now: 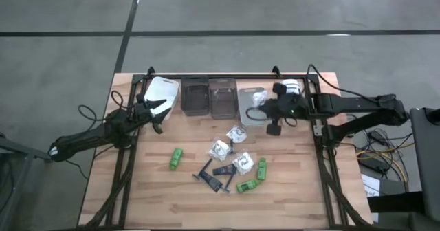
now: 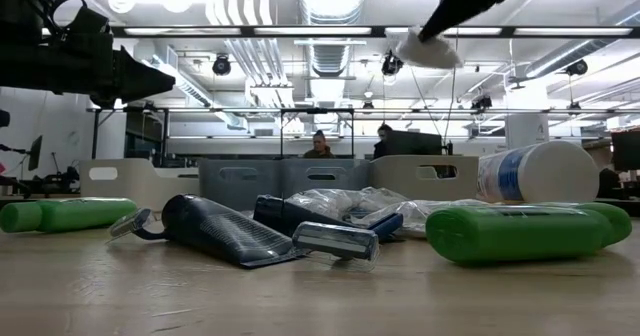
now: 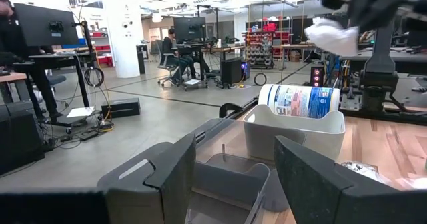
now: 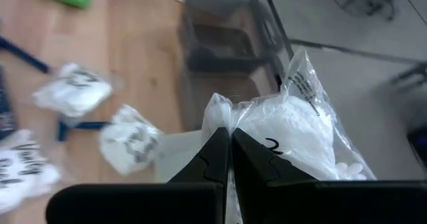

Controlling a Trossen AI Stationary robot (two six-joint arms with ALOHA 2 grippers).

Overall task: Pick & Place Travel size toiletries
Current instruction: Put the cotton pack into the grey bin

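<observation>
Clear packet (image 4: pixel 293 127) with white contents is pinched by its top edge in the right end effector (image 4: pixel 230 151), fingers pressed together on the film, so it hangs free directly above the white bin (image 1: pixel 249 114), probably for a drop. Left end effector (image 3: pixel 233 177) idles spread by the bin row; remaining toiletries (image 1: pixel 227 163) lie on the worktop (image 1: pixel 158 196) in front of the right one.

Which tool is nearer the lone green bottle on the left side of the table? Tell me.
Left. The left tool hovers open by the bins, just behind the lone green bottle. The right tool, shut on a clear packet, is over the white bin across the table.
</observation>
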